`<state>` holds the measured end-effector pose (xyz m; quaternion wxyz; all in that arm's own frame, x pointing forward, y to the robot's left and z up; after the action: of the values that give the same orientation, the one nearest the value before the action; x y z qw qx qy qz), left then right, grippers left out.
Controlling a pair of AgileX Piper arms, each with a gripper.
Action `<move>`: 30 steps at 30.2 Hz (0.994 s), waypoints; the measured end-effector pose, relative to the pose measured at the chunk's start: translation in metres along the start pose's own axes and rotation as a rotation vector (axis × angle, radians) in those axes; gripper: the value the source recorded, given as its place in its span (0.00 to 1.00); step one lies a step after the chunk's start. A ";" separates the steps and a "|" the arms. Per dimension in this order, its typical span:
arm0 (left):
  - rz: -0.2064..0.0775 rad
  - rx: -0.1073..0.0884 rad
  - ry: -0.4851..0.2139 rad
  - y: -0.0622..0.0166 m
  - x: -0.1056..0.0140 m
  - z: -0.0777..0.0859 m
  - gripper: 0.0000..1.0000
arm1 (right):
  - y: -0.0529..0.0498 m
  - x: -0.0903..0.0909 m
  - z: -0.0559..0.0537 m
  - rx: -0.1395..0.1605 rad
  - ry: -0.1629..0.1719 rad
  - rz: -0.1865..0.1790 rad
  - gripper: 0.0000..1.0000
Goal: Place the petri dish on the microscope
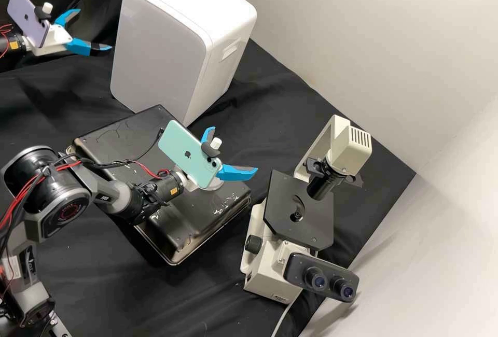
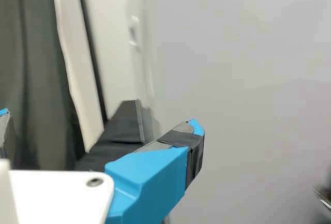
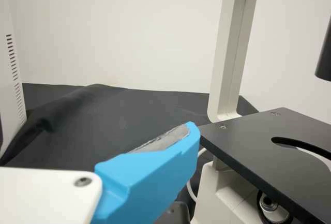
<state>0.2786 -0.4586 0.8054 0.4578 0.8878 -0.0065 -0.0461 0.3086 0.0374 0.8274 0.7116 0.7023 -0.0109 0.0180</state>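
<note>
Clear petri dish, seemingly, under right fingers, spread apart; left fingers apart too.

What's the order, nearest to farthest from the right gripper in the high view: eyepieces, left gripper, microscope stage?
From the right gripper:
1. Microscope stage, just beside its lower fingertip.
2. Eyepieces, at the microscope's front.
3. Left gripper, far back on the left.
</note>
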 end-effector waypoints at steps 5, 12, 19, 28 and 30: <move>-0.004 -0.001 -0.073 -0.0066 -0.025 0.015 1.00 | 0.000 0.000 0.000 0.000 0.000 0.000 1.00; 0.012 0.005 -0.254 -0.0090 -0.063 0.047 1.00 | 0.000 0.000 0.000 0.000 0.000 0.000 1.00; 0.016 0.008 -0.419 -0.0172 -0.099 0.067 1.00 | 0.000 0.000 0.000 0.000 0.000 0.000 1.00; -0.020 -0.022 -0.514 -0.0263 -0.120 0.081 1.00 | 0.000 0.000 0.000 0.000 -0.002 -0.002 1.00; -0.024 -0.039 -0.509 -0.0270 -0.121 0.083 1.00 | 0.000 0.000 0.000 0.000 -0.002 -0.002 1.00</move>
<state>0.1496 -0.5035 0.7451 0.4579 0.8386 -0.1102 -0.2738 0.3086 0.0373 0.8272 0.7116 0.7023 -0.0109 0.0166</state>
